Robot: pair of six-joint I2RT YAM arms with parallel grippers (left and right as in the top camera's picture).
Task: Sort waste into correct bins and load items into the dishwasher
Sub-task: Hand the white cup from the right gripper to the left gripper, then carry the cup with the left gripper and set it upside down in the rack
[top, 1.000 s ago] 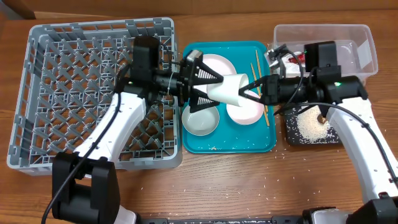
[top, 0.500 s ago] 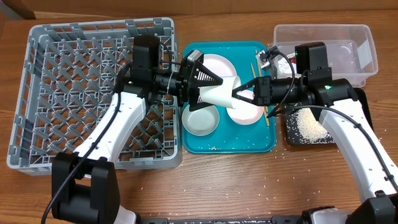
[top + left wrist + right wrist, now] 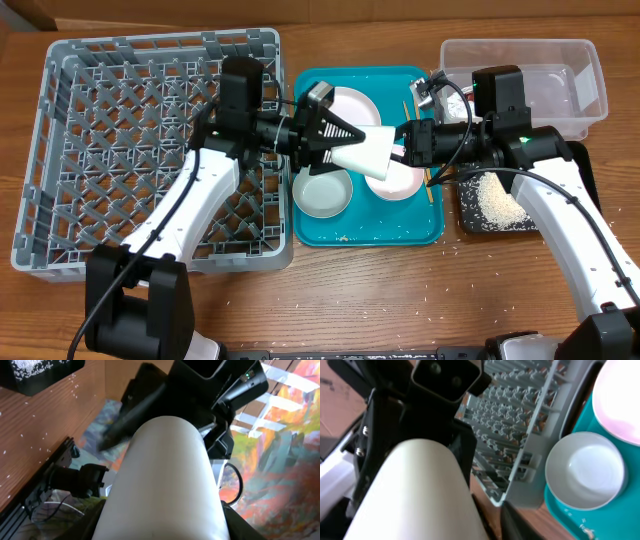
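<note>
While the left hand (image 3: 352, 143) clamps the cup (image 3: 370, 150) over two bowls (image 3: 325, 192), the right hand (image 3: 402, 144) is opening at the cup's right end.

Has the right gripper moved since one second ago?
Yes. The right gripper moved left, away from the clear tub and further over the teal tray, toward the cup.

A white cup (image 3: 415, 495) was shown close up, lying sideways and filling the lower left. A black robot arm (image 3: 445, 380) was seen behind it. Beyond lay a grey dish rack (image 3: 520, 420). At right, a white bowl (image 3: 585, 470) was seen on a teal tray (image 3: 605, 522), beside a pinkish plate (image 3: 620, 400).
</note>
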